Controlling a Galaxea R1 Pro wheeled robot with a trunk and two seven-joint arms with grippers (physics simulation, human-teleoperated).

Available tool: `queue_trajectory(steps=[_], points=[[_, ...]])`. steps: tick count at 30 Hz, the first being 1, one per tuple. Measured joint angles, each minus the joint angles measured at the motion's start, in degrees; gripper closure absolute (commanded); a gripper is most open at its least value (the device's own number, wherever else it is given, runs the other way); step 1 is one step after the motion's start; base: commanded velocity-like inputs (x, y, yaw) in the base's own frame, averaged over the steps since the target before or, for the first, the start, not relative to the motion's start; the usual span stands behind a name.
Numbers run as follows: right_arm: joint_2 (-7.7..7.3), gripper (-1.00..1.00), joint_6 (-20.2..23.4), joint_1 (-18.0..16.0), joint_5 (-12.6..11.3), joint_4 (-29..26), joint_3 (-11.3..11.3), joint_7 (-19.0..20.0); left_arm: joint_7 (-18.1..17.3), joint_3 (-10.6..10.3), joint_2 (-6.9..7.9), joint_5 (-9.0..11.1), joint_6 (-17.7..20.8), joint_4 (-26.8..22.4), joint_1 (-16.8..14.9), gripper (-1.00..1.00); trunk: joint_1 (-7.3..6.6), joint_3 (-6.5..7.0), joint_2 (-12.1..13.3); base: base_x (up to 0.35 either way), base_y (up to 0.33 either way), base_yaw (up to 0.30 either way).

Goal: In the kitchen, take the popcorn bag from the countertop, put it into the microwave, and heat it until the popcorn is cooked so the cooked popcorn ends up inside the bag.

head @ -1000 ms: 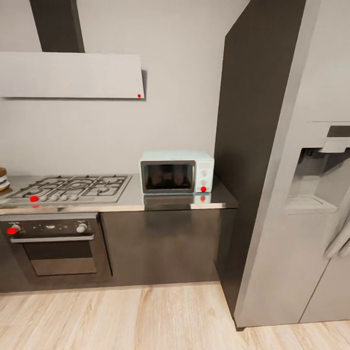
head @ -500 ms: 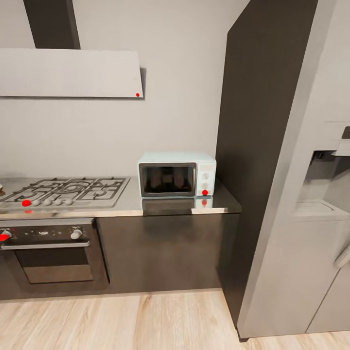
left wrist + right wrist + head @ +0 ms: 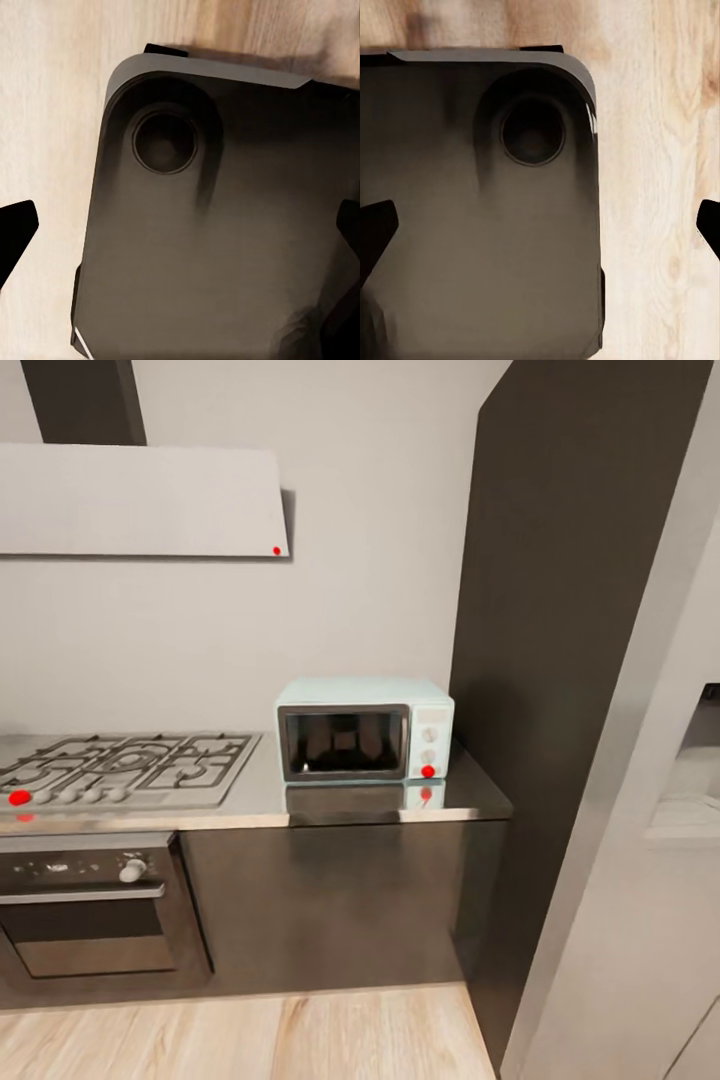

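On countertop (image 3: 350, 805), mint microwave (image 3: 363, 729), door shut

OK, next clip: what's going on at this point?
Nothing is being handled. The head view looks at the microwave, door shut, on the countertop beside the gas hob, above a built-in oven. The wrist views look down at the robot's dark base over wood floor. The left end effector and right end effector are both open and empty, fingertips wide apart.
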Motion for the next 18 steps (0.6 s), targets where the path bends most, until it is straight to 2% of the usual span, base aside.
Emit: queue_trajectory(steps=[9,18], points=[[0.0,-1.0,0.0,0.01,-0.05,0.0,0.0,0.0,0.03,0.0,0.0,0.0,0.0,0.0,-0.01,-1.0,0.01,0.0,0.0,0.125,0.0,0.004],[-0.09,-1.0,-0.07,-0.01,-0.13,0.0,0.0,-0.01,0.03,0.0,0.0,0.0,-0.16,0.01,0.0,-1.0,0.02,0.0,0.0,0.012,0.0,0.201]])
